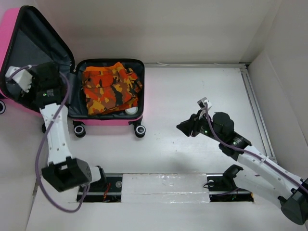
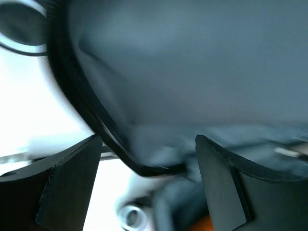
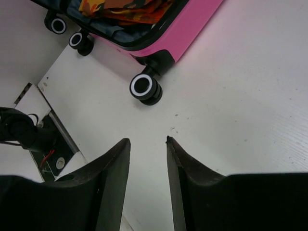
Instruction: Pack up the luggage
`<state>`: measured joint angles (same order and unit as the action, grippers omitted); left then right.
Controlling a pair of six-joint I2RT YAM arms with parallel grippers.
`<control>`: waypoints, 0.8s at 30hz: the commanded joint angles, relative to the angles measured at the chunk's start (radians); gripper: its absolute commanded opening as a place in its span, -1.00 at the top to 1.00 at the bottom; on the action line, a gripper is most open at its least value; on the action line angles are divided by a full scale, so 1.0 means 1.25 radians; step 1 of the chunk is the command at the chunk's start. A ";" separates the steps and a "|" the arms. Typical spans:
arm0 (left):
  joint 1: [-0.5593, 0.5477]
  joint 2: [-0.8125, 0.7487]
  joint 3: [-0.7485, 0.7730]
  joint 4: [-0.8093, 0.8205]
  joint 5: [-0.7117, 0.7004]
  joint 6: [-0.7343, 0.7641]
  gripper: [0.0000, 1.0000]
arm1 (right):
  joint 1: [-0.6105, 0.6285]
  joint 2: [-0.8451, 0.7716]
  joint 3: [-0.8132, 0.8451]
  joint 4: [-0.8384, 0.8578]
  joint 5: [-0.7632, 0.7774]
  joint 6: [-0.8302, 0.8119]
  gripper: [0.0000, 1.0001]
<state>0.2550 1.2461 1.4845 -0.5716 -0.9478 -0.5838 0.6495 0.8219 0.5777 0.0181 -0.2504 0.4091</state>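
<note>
The luggage (image 1: 106, 120) lay open at the bench's (image 1: 192, 96) far left, lid (image 1: 38, 43) raised. The left jaws, released and empty, faced the lid's rim. The right jaws, slightly parted and empty, hung well to its right.

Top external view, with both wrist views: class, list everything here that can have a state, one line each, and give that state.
luggage: open, lid swung up at the left, grey lining showing.
orange camouflage garment: folded, lying inside the lower half of the case.
left gripper: open, up at the lid's rim, gripping nothing.
right gripper: open with a narrow gap, empty, above the table right of the case.
</note>
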 commanded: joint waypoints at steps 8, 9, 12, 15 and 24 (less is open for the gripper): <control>0.165 0.008 0.016 -0.030 0.076 0.003 -0.36 | 0.014 0.047 0.015 0.066 -0.025 -0.019 0.15; 0.165 0.008 0.016 -0.030 0.066 0.014 -0.30 | 0.014 0.057 0.015 0.066 -0.025 -0.019 0.15; 0.165 0.041 0.053 -0.026 0.087 0.022 0.10 | 0.022 0.065 0.015 0.066 -0.025 -0.019 0.15; 0.113 0.041 0.060 -0.014 0.080 0.029 1.00 | 0.022 0.074 0.015 0.066 -0.016 -0.019 0.15; -0.399 -0.215 -0.174 0.078 0.243 0.028 1.00 | 0.022 0.120 0.038 0.066 0.002 -0.012 0.15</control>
<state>-0.1028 1.0988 1.3525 -0.5587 -0.9386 -0.4755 0.6693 0.9653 0.5789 0.0380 -0.2611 0.3962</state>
